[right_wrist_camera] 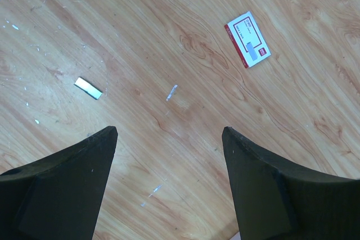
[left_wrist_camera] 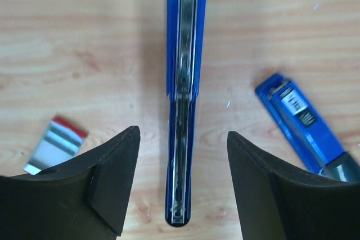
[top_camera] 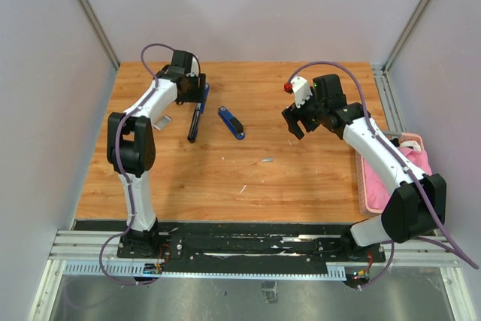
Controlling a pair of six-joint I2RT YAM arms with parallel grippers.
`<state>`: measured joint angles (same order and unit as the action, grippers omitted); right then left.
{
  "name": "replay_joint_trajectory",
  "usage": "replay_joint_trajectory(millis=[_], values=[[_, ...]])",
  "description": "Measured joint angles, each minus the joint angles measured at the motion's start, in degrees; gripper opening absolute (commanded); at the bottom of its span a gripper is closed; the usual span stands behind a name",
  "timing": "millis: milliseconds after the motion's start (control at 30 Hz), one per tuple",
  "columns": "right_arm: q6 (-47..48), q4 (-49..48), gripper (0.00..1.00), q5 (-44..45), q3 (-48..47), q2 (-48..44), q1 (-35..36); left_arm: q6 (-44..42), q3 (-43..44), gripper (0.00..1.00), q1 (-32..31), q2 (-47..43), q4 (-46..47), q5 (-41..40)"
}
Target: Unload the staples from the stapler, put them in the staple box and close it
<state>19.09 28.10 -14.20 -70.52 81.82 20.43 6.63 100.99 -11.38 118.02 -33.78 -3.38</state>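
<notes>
A long blue stapler (left_wrist_camera: pixel 183 54) is laid opened out flat on the light-brown wooden table (top_camera: pixel 301 178), its silvery metal channel turned upward. The left gripper (left_wrist_camera: pixel 183 133) is held directly over it, its black fingers (left_wrist_camera: pixel 112 184) spread wide on either side of the stapler, with bare wood showing in both gaps; nothing is gripped. Whether any strip sits inside the channel cannot be told.

A second, shorter blue stapler (left_wrist_camera: pixel 306 125) is seen just to the right of the first, lying at an angle and apart from it. A small flat white box with red marking (right_wrist_camera: pixel 247 47) is set on the wood on the other side of the long stapler.

The staples (right_wrist_camera: pixel 89 88), short thin silvery-grey metal strips, are scattered loose on the table: in the right wrist view one short strip is seen ahead of the fingers, and a thinner sliver (right_wrist_camera: pixel 171 92) is found near it. They are placed on the open wood between the arms, well apart from both staplers.

The right gripper (right_wrist_camera: pixel 169 130) is held above the bare table with its fingers spread wide and nothing between them. A pink tray (top_camera: pixel 364 186) with a pink cloth (top_camera: pixel 413 162) is placed at the table's right edge.
</notes>
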Motion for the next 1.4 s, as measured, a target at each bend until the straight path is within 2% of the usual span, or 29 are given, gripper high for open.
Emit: replay_joint_trajectory(millis=[133, 267, 600, 1067, 1400], values=[[0.0, 0.0, 0.77, -0.8, 0.0, -0.2, 0.0, -0.1, -8.7, 0.64, 0.0, -1.9, 2.4, 0.0], [0.0, 0.0, 0.77, -0.9, 0.0, -0.2, 0.0, -0.1, -13.3, 0.62, 0.0, -1.2, 2.4, 0.3], [0.0, 0.0, 0.77, -1.0, 0.0, -0.2, 0.0, 0.3, -13.8, 0.39, -0.9, -0.7, 4.7, 0.4], [0.0, 0.0, 0.77, -1.1, 0.0, -0.2, 0.0, 1.4, -5.9, 0.09, -1.6, 5.9, 3.2, -1.6], [0.0, 0.0, 0.78, -1.1, 0.0, -0.2, 0.0, 1.8, 9.0, 0.09, -1.6, 15.2, 0.1, -3.6]])
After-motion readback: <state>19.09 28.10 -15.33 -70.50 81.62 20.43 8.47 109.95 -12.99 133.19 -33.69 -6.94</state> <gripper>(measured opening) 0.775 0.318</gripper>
